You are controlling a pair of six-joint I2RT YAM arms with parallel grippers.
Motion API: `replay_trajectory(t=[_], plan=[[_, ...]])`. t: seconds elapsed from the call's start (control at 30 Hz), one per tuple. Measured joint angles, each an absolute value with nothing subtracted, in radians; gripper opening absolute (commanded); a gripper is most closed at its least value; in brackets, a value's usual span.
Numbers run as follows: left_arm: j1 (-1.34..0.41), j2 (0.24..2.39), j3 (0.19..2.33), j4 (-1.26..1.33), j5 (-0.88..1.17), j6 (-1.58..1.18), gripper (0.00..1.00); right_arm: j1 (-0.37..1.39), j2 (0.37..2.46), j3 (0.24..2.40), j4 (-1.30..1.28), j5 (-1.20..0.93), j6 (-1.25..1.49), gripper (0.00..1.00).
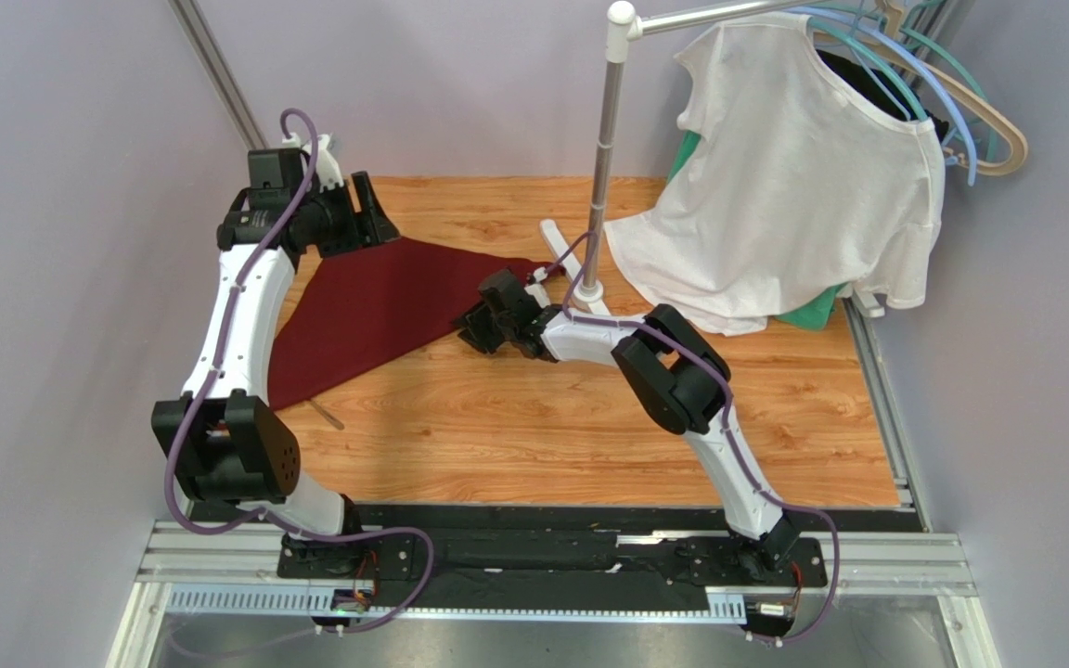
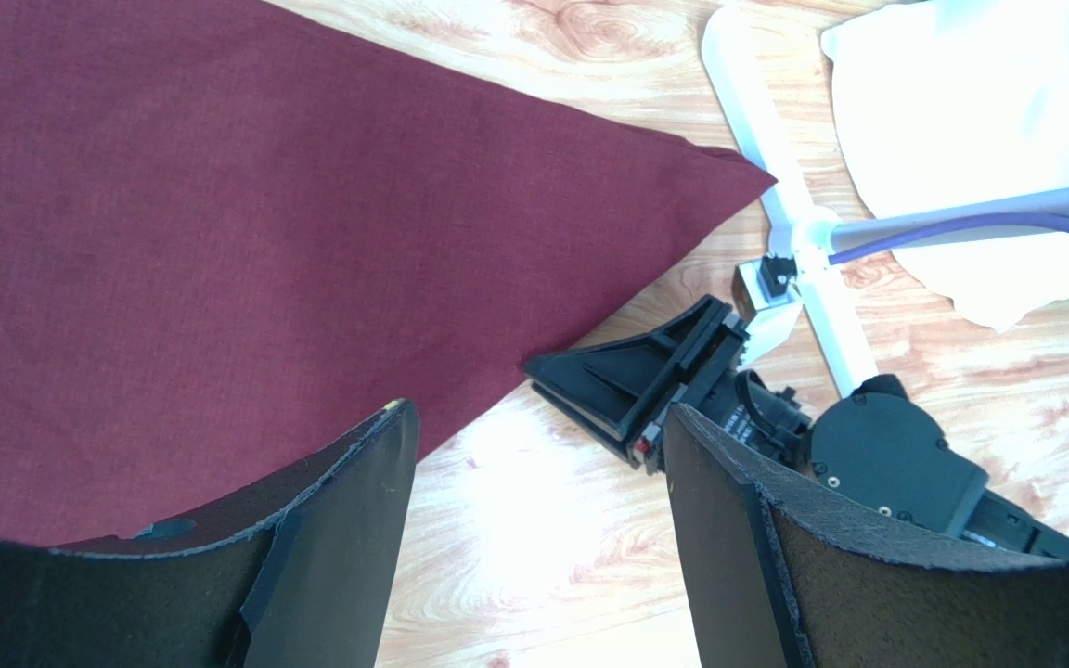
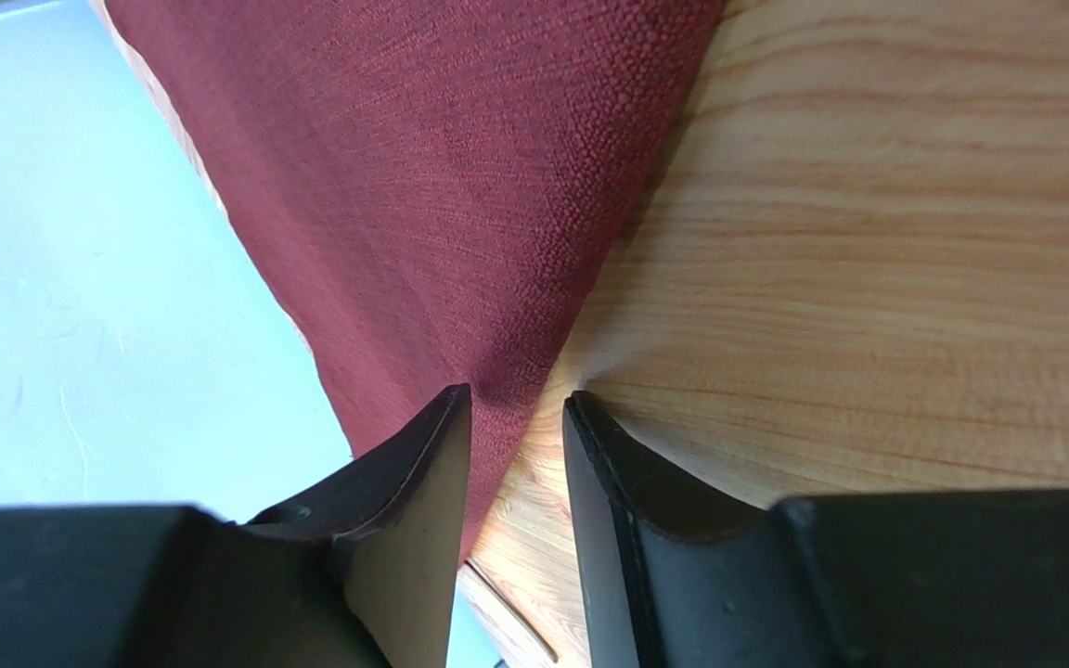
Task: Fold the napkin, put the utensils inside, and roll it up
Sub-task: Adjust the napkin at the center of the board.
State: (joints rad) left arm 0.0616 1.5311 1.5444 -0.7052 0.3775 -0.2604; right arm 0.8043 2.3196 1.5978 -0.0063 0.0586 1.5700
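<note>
The dark maroon napkin [image 1: 373, 313] lies flat on the wooden table [image 1: 568, 432], folded into a triangle that points right. It also shows in the left wrist view [image 2: 220, 251] and the right wrist view [image 3: 471, 167]. My left gripper [image 1: 359, 212] hovers over the napkin's back left corner, open and empty [image 2: 537, 415]. My right gripper [image 1: 478, 327] is low at the napkin's right edge, below its tip. Its jaws [image 3: 517, 397] stand a narrow gap apart, astride the cloth's edge. A thin grey stick [image 1: 326, 414] lies by the napkin's near corner. No clear utensils show.
A garment stand with a grey pole [image 1: 607, 153] and white feet [image 2: 805, 237] stands just right of the napkin's tip. A white T-shirt [image 1: 791, 167] hangs from it on hangers [image 1: 965, 105] over a green cloth [image 1: 816, 315]. Grey walls close in both sides.
</note>
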Motion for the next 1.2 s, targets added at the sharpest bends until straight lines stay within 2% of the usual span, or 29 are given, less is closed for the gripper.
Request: replay_trajectory(t=[0.57,0.8,0.9,1.2], plan=[[0.094,1.526,1.531,-0.686,0.447,-0.286,0.74,0.808,2.357,1.637,-0.009,0.084,1.623,0.18],[0.125,1.526,1.523,-0.665,0.496,-0.306,0.74,0.814,2.357,1.633,-0.009,0.096,1.628,0.03],[0.130,1.526,1.523,-0.661,0.505,-0.310,0.74,0.821,2.355,1.618,0.020,0.105,1.638,0.00],[0.134,1.526,1.514,-0.654,0.520,-0.313,0.74,0.854,2.328,1.557,0.061,0.163,1.685,0.00]])
